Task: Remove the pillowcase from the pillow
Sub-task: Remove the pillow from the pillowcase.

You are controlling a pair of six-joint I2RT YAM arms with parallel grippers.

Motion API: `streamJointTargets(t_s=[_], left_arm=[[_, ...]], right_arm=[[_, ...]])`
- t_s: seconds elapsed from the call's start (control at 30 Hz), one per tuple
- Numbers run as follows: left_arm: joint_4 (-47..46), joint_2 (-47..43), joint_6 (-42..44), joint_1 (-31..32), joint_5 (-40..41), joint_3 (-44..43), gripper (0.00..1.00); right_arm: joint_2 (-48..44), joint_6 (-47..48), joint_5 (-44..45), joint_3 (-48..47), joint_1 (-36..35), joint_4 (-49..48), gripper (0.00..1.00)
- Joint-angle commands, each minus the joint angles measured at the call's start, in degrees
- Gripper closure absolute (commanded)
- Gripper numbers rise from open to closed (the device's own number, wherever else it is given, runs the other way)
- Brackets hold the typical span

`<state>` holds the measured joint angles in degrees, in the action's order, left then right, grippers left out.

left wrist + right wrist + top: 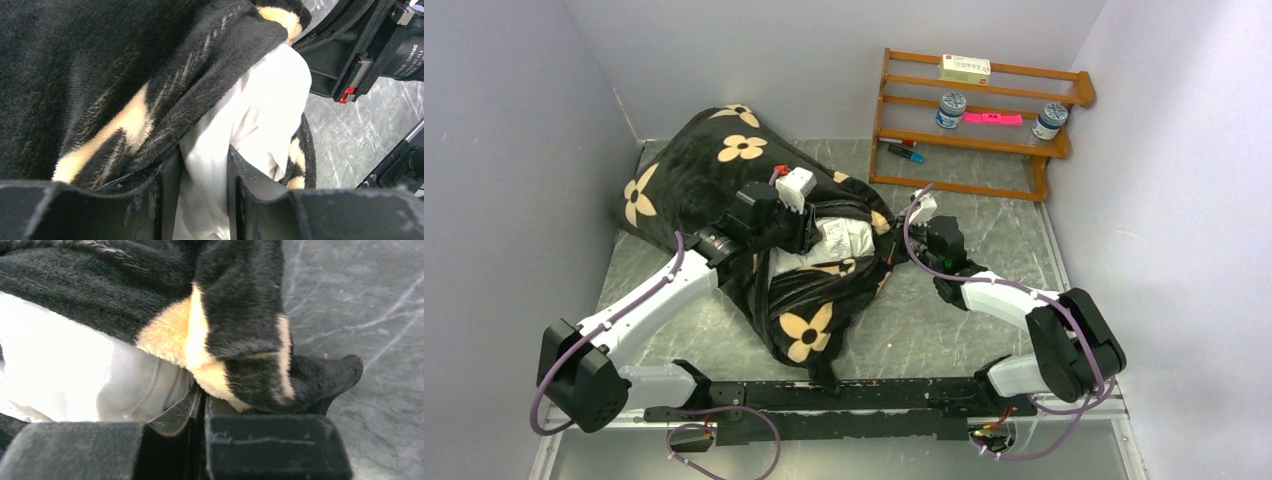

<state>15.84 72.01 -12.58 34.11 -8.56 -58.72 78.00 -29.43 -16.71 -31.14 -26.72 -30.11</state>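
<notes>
The black plush pillowcase (694,165) with tan flowers lies bunched across the table's middle and back left. The white pillow (834,240) shows through its open mouth. My left gripper (809,232) reaches into that mouth. In the left wrist view its fingers stand apart (202,155) with a fold of the white pillow (270,100) lying between them and the pillowcase (100,65) draped over the left finger. My right gripper (902,245) is at the mouth's right edge. In its wrist view its jaws (202,395) are shut on the hem of the pillowcase (240,305), with the pillow (50,360) just left.
A wooden rack (984,120) stands at the back right, with two jars, a box and a pink item on it and two markers on the tabletop beneath its shelves. Grey walls close in on the left, back and right. The marbled tabletop (984,260) shows around the right arm.
</notes>
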Motion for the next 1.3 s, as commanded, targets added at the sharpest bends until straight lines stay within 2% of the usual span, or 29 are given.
streamJointTargets(t_s=[0.0,0.13,0.3,0.47,0.63,0.87,1.1,1.27], left_arm=[[2.40,-3.46,4.13,1.68,10.89,-3.37,0.52],[4.90,-3.74,6.60,5.12,14.29,-8.10,0.35],[6.31,-2.46,8.60,9.85,15.73,-14.09,0.25],[8.23,2.65,10.88,14.63,18.25,-21.23,0.24],[14.18,9.96,10.72,19.54,19.59,-29.50,0.31],[16.90,16.02,10.93,26.76,29.33,-30.36,0.31],[18.77,20.61,11.87,27.27,39.81,-31.19,0.22],[19.38,23.07,11.58,27.24,42.71,-30.56,0.20]], right_arm=[[0.50,0.34,-4.10,-3.54,-3.25,-0.49,0.97],[-1.56,0.10,-4.72,-4.58,-3.43,-0.28,0.97],[-4.27,1.03,-4.85,-5.28,-3.53,1.60,0.97],[-5.39,1.24,-4.54,-4.97,-3.53,2.13,0.97],[-5.95,1.50,-4.34,-4.53,-3.65,2.76,0.97],[-6.04,1.70,-4.29,-4.48,-3.64,3.08,0.97],[-6.03,1.52,-4.38,-3.88,-3.65,2.66,0.97],[-6.79,2.04,-3.73,-3.75,-3.60,3.76,0.97]])
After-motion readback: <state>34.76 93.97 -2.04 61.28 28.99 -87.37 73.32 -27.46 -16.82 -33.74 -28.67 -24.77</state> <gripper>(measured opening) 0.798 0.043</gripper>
